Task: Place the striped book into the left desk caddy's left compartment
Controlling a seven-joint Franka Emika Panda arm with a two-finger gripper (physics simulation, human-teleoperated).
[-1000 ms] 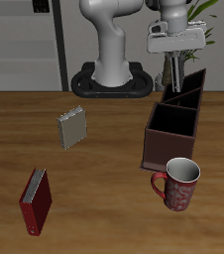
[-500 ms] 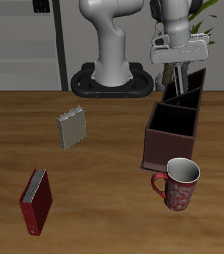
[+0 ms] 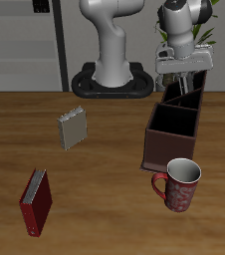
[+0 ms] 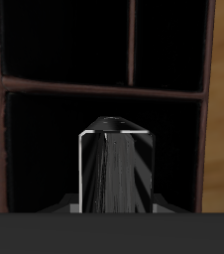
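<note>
My gripper (image 3: pixel 182 78) is shut on the striped book (image 4: pixel 119 167) and holds it upright over the taller back section of the left desk caddy (image 3: pixel 172 127). In the wrist view the book's grey-and-white striped cover hangs above a wide dark compartment. Beyond a brown partition (image 4: pixel 104 89) lie two more compartments. In the exterior view the book is mostly hidden between the fingers. I cannot tell whether the book's lower edge has entered the caddy.
A plain pale-grey book (image 3: pixel 73 127) stands mid-table. A red book (image 3: pixel 37 200) lies near the front edge. A red mug (image 3: pixel 180 184) stands just in front of the caddy. The robot's base (image 3: pixel 112 80) is at the back.
The gripper with the book has shifted sideways and a little lower over the caddy's tall back section. Nothing else moved.
</note>
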